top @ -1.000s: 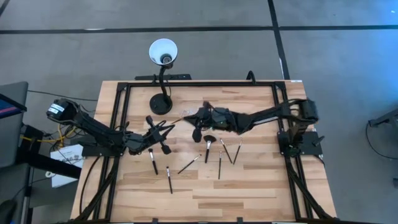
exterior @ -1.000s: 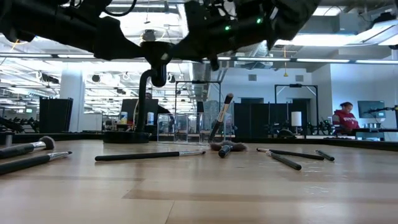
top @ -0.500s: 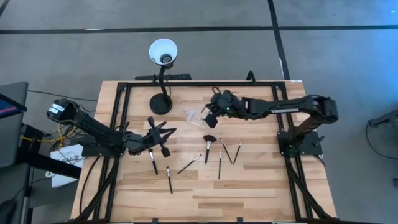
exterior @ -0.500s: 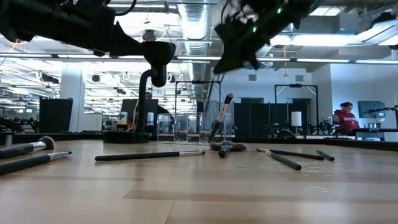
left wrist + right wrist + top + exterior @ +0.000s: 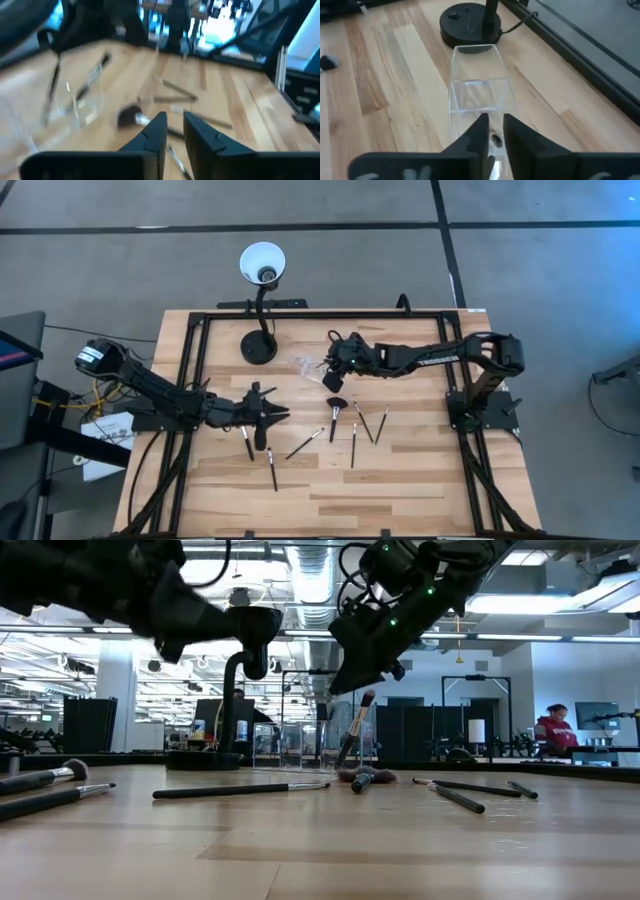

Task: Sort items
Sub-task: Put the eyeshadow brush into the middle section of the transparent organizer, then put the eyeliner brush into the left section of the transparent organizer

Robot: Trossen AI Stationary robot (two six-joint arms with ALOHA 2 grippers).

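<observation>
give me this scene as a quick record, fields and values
left tool: raised over the table's left side, above a brush, fingers nearly shut, nothing between them
right tool: raised beside the clear container, nearly shut
brushes: loose on the wood in the middle
fan brush: flat, near centre
lamp: upright at the back
table: light wood

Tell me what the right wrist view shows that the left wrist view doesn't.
Only the right wrist view shows the lamp's round black base with its cable, and a straight-on look into the clear plastic container just ahead of the right gripper, whose fingers are nearly together.

The left wrist view shows loose makeup brushes lying on the wood, one with a dark bushy head, beyond the left gripper, and the room behind.

Both show the wooden table and a pair of dark fingers close together with nothing between them.
</observation>
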